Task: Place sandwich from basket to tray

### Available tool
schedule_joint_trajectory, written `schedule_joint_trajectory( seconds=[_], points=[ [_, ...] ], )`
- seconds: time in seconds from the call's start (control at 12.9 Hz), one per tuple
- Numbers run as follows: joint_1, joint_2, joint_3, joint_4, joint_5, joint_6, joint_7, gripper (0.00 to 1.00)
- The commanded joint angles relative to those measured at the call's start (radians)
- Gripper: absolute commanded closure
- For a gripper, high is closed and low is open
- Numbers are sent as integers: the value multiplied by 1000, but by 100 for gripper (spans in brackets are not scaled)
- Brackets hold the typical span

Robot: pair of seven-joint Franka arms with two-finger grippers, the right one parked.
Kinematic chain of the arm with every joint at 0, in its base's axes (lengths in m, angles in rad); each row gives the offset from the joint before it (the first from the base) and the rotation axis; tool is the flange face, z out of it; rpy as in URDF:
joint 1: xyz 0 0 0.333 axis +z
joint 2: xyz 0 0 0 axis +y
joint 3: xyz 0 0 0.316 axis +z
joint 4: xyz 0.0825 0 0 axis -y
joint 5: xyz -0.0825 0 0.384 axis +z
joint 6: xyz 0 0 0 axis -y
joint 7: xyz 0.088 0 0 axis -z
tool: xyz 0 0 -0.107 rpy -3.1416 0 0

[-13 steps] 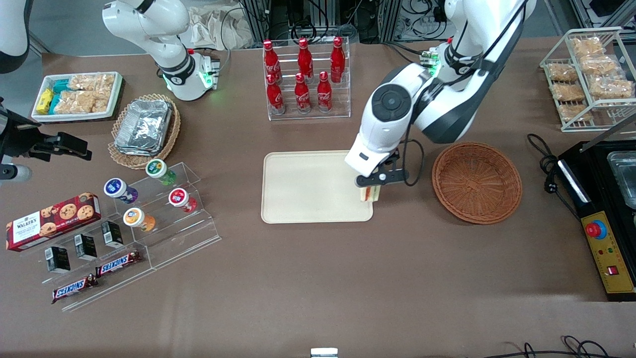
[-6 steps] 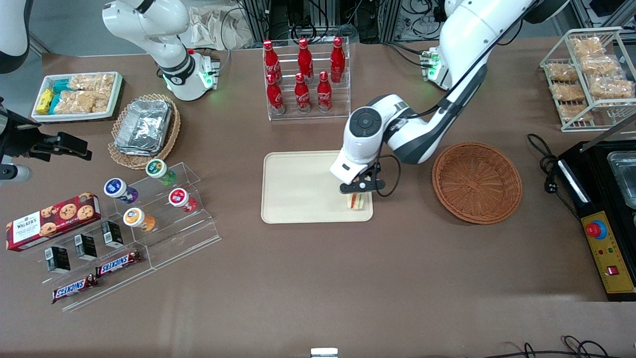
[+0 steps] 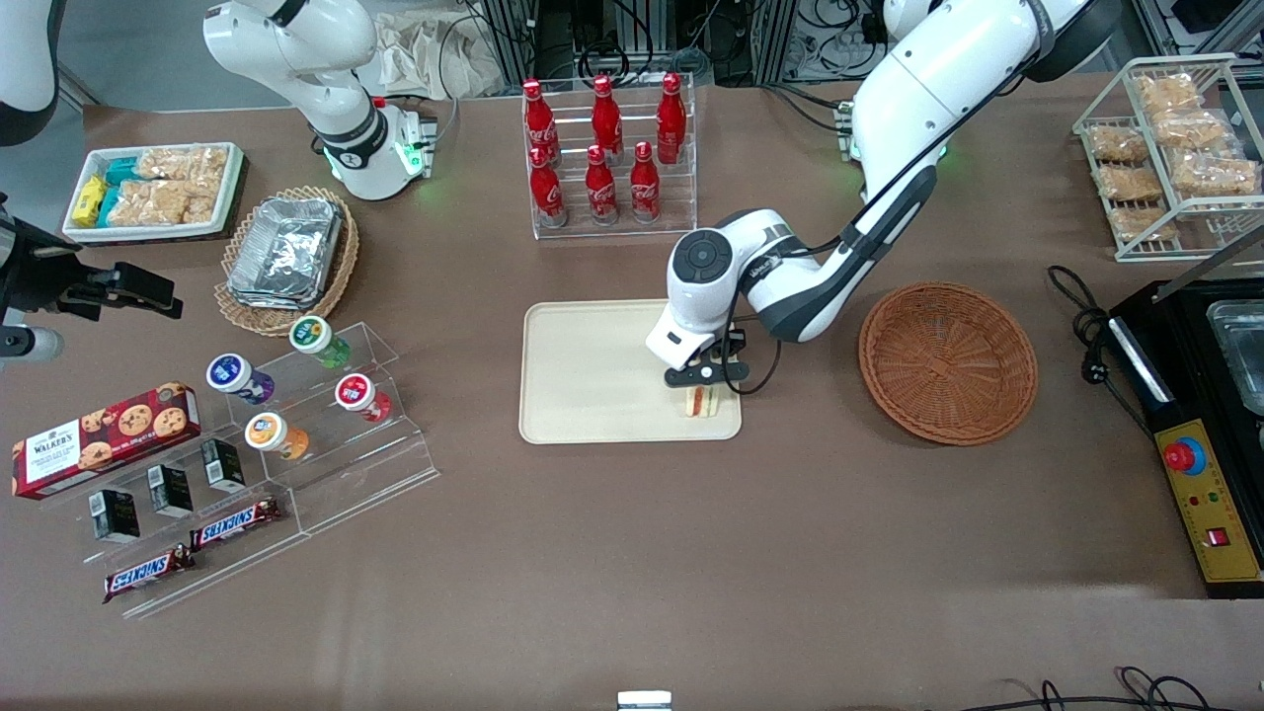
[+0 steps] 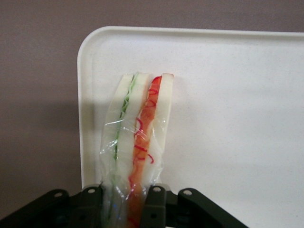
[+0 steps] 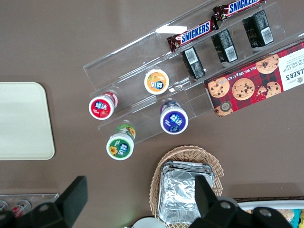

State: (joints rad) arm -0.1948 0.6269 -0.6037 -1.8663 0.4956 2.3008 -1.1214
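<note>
The sandwich (image 3: 699,401), a wrapped wedge of pale bread with red and green filling, stands on edge on the cream-beige tray (image 3: 592,375), at the tray's corner nearest the basket and the front camera. The left gripper (image 3: 703,380) is shut on the sandwich from above. In the left wrist view the sandwich (image 4: 137,137) sits between the black fingers (image 4: 154,206), its tip over the tray (image 4: 237,95) near a rounded corner. The reddish-brown woven basket (image 3: 947,361) stands empty beside the tray, toward the working arm's end of the table.
A clear rack of red cola bottles (image 3: 604,148) stands farther from the front camera than the tray. A clear stepped stand with yogurt cups (image 3: 326,395) and snack bars, a cookie box (image 3: 104,437) and a tan basket of foil trays (image 3: 286,252) lie toward the parked arm's end. A black machine (image 3: 1205,395) lies past the basket.
The left gripper has carried the sandwich from above the tray's edge nearest the basket inward over the tray and lowered it onto the tray's surface. The basket has not moved.
</note>
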Motion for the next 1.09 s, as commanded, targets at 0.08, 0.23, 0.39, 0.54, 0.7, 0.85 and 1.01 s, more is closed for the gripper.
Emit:
schedule_joint_trajectory(
  seconds=[0.08,0.23,0.39,0.54,0.7,0.85,1.01],
  points=[
    [-3,-1,5,16,24,14,-31,0],
    [2,-9,5,24,20,12,-32,0],
    [-3,-6,4,24,20,3,-29,0],
    [-2,-16,2,29,20,-24,-32,0],
    [1,-68,-2,85,4,-148,-20,0],
    [2,-128,-19,165,-31,-306,6,0],
    [24,-192,-18,237,-130,-417,95,0]
  ],
)
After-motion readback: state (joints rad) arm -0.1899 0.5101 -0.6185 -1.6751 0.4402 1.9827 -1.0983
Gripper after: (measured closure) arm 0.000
